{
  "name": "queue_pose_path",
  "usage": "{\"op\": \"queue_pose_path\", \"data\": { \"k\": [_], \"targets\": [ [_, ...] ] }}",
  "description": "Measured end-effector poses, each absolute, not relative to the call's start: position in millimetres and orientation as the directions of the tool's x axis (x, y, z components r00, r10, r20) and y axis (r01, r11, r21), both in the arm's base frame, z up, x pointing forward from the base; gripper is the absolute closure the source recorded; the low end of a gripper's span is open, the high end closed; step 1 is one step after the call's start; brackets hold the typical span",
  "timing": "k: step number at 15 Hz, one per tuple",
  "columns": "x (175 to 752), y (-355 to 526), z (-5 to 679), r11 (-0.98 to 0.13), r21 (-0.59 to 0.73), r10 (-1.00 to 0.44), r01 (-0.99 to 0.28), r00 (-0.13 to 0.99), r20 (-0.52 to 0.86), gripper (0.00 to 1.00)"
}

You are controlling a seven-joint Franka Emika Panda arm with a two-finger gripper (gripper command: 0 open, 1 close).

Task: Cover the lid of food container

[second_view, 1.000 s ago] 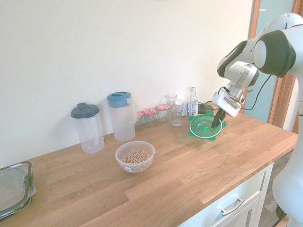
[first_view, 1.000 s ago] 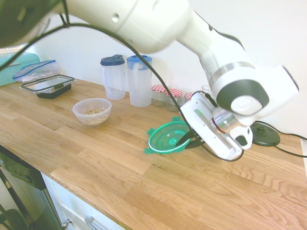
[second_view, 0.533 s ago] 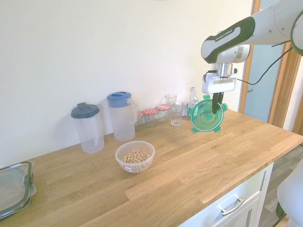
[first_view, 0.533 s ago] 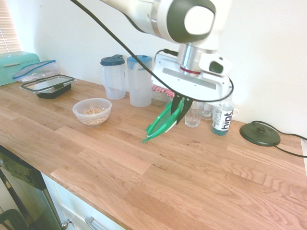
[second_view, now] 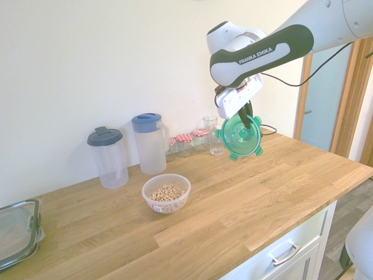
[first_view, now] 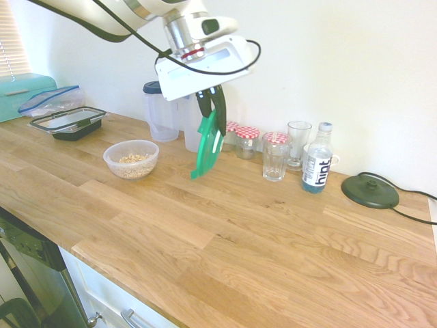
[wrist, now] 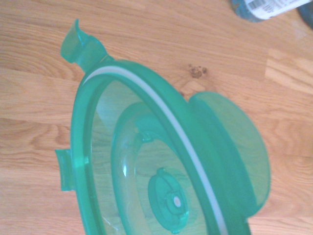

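Up above the table (first_view: pixel 287 232), the end effector (first_view: pixel 212 109) is clamped on the rim of the lid (first_view: pixel 207 145), which hangs from it nearly edge-on in the first exterior view and shows its round face, white ring and clip tabs in the second. Nothing supports the lid from below — it is clear of the wood, in the air between the row of glasses and the bowl. The wrist view shows its inner side with the central dot, and bare wood beyond.

The bowl (first_view: pixel 131 158) sits open on the table, brownish grains inside, well apart from the lid and lower. Behind it stand two jugs (first_view: pixel 164 109); small jars (first_view: pixel 247 140), two glasses (first_view: pixel 275 156) and a bottle (first_view: pixel 317 167) line the wall.

So the pick-up looks done and the carry is under way. What is left, by my reading: bring the lid over the bowl, turn it flat — it hangs almost upright — lower it onto the rim and let go.
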State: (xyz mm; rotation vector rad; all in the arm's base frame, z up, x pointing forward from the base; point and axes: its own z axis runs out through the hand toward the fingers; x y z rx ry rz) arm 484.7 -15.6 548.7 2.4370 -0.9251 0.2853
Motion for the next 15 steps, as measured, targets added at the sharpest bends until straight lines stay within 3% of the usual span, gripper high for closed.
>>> {"op": "queue_pose_path", "data": {
  "k": [8,12,15],
  "targets": [
    [470.4,125.4,527.6,-0.372,0.573,-0.281,-0.73,0.678,0.679,1.0],
    [480.9,177.5,503.0,-0.169,0.595,-0.198,-0.785,0.619,0.76,1.0],
    [497.1,222.2,479.2,-0.148,0.578,-0.208,-0.802,0.597,0.775,1.0]
  ]
}}
